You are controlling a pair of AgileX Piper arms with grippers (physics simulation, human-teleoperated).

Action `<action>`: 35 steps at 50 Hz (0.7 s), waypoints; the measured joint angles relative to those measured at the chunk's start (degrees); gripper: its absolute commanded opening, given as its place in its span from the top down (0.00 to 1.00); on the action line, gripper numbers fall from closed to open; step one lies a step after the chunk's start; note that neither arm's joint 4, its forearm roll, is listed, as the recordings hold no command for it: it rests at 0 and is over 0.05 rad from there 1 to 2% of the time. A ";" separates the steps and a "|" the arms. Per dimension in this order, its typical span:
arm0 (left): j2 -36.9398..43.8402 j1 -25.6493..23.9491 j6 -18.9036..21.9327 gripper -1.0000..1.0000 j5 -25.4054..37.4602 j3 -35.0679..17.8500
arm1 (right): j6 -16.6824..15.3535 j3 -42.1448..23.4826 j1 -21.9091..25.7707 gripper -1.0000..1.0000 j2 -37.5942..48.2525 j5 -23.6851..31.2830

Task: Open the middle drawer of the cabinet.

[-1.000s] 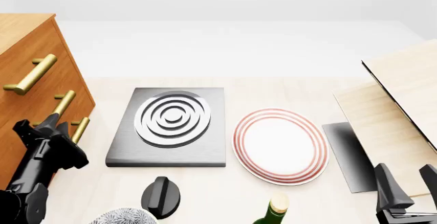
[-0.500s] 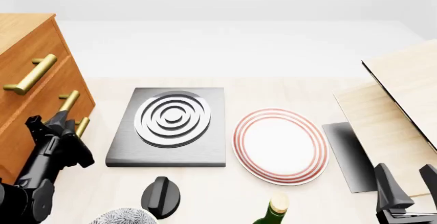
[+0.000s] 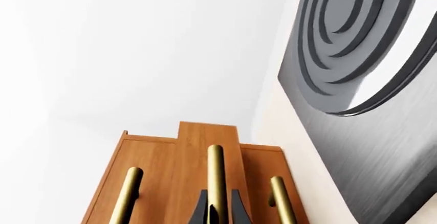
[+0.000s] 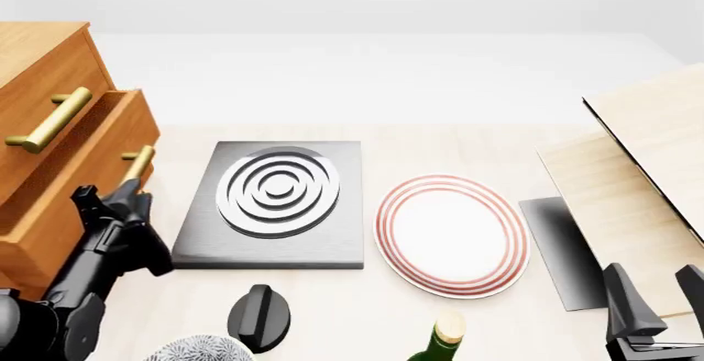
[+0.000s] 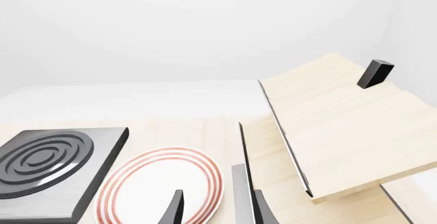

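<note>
middle drawer stands pulled out.

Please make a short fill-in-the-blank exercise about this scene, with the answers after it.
1. The left hand is shut on the handle of the ___ drawer.
2. That drawer sticks ___ of the cabinet.
3. The plate has a ___ striped rim.
4. The right hand holds ___.

Answers: middle; out; red; nothing
</note>
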 measured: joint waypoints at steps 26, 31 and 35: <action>1.60 -4.25 1.61 1.00 -0.13 -1.27 | 0.00 0.00 0.00 0.00 0.00 0.00; 1.53 -4.67 1.43 0.00 -0.13 -1.31 | 0.00 0.00 0.00 0.00 0.00 0.00; 1.14 -4.86 1.06 0.00 -0.13 -1.10 | 0.00 0.00 0.00 0.00 0.00 0.00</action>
